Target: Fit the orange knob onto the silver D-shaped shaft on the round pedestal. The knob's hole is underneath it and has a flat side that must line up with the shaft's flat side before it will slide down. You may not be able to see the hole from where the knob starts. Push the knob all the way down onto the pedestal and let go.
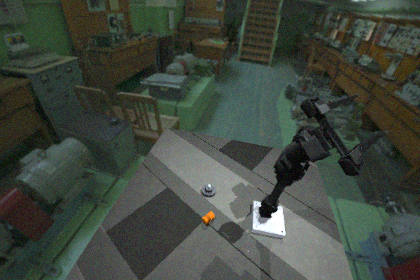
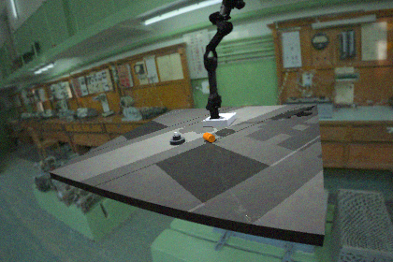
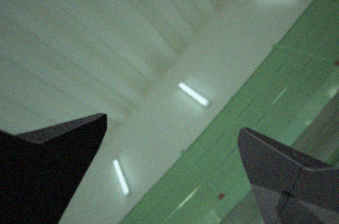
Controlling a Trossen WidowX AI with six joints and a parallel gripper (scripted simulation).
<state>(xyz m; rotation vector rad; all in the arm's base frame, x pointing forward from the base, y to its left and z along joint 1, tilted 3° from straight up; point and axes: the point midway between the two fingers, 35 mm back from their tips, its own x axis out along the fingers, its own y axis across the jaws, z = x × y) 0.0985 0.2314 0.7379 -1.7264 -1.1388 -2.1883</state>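
Arm (image 1: 291,160) (image 2: 212,61) held high above the table (image 1: 178,150) (image 2: 211,187), presumably parked clear of the work before a first approach. Gripper (image 1: 371,115) (image 3: 173,127) spread nearly to its full width, nothing between its fingers; this would suit a descent around the knob. Round pedestal (image 1: 209,192) (image 2: 177,140) set on the table, well below the gripper and off to one side of it, its shaft (image 1: 209,186) (image 2: 176,134) pointed up, as needed for a knob lowered from above. Orange knob (image 1: 208,218) (image 2: 209,138) likewise far below the gripper, near the pedestal but apart, laid on its side; a turn to upright is judged necessary before fitting. In the wrist view only fingers, ceiling lamps (image 3: 194,94) and wall are shown; knob and pedestal are shown by the top and exterior views. The gripper's spread is seen in the top view, whereas in the exterior view it is cut off by the upper edge. Hole and flats: not resolved in any view.
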